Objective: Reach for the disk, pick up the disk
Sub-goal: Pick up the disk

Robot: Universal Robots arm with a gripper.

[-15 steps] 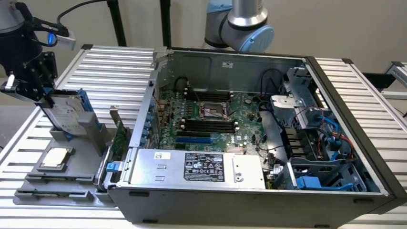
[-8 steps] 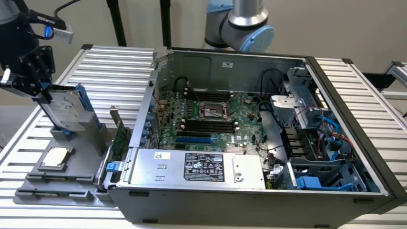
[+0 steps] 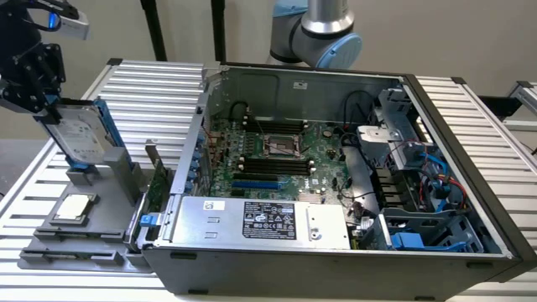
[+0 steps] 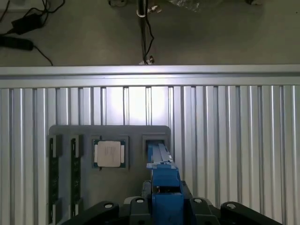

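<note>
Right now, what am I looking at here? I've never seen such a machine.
This is a robot arm with a gripper, a clamp serving as its hand. One picture comes from a camera off the arm; the other from a camera on its wrist, looking down past the gripper. On the ribbed metal table sit an open computer case and a grey holder tray with a small square processor chip. The gripper is closed on the disk, a silver hard drive with blue rails, holding it on edge by its top over the tray. Its lower end is still in the slot.
</note>
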